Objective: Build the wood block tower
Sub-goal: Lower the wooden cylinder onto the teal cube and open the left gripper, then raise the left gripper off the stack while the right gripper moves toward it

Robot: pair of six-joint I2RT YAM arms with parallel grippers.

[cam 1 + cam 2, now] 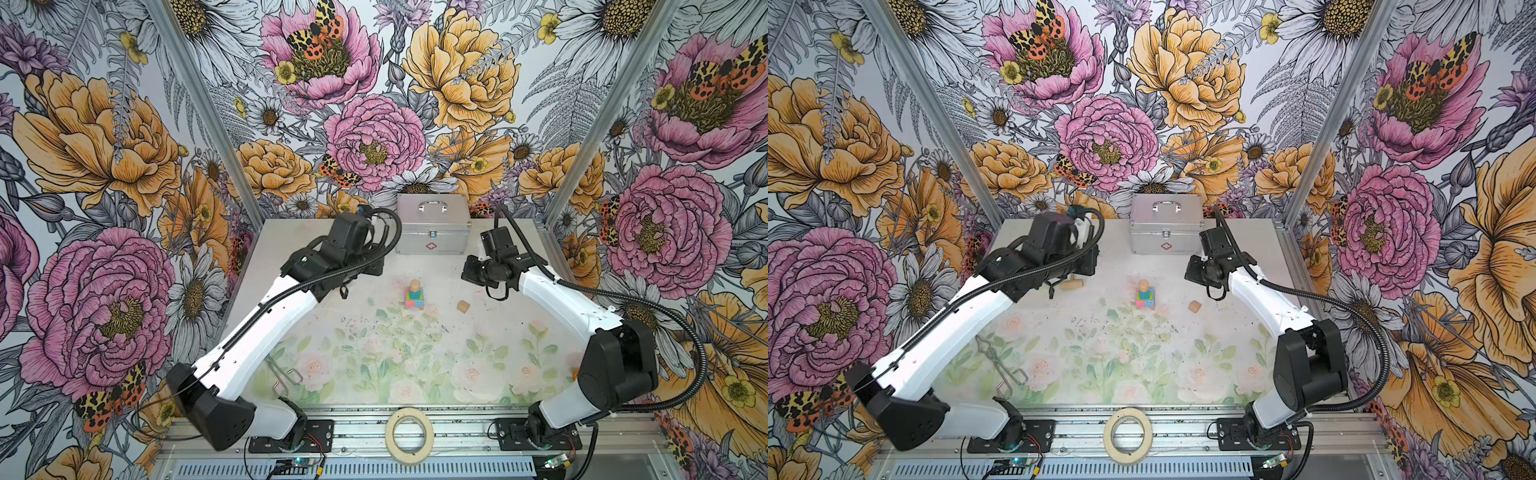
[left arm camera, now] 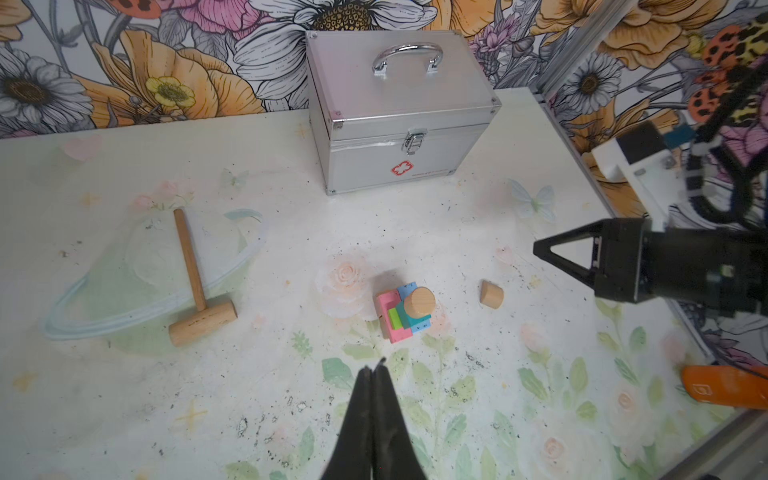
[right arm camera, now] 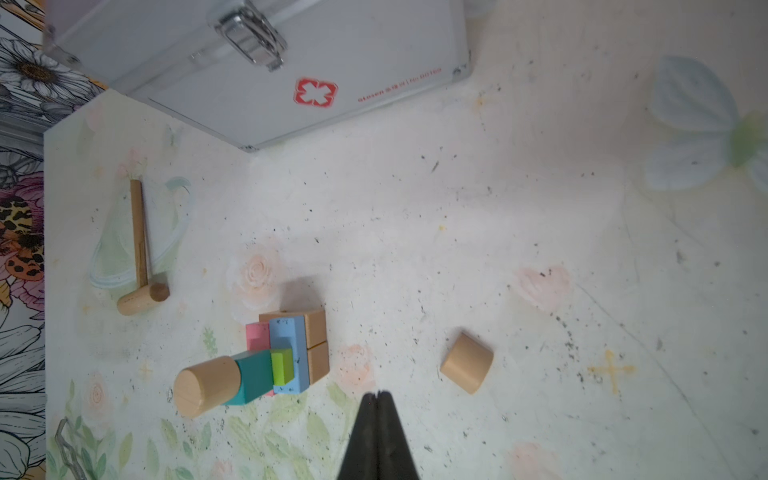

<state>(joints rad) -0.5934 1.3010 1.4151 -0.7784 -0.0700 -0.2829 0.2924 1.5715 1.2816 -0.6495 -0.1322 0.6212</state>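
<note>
The tower [image 1: 414, 296] [image 1: 1144, 296] stands mid-table: pink, tan and light blue blocks low down, green and teal above, a tan cylinder topmost [image 2: 419, 301] [image 3: 205, 386]. One loose tan wood block [image 1: 463, 306] [image 1: 1195, 306] [image 2: 492, 294] [image 3: 466, 362] lies on its side to the tower's right. My left gripper [image 2: 374, 365] is shut and empty, hovering short of the tower. My right gripper [image 3: 377, 392] is shut and empty too, above the table behind and to the right of the loose block. Neither touches a block.
A silver case [image 1: 432, 230] [image 2: 399, 116] sits at the back, behind the tower. A wooden T-shaped mallet [image 1: 1072, 284] [image 2: 195, 286] lies left of it. An orange bottle [image 2: 723, 388] lies at the right edge. Wire clips [image 1: 286, 376] and a tape roll [image 1: 409, 434] are near the front.
</note>
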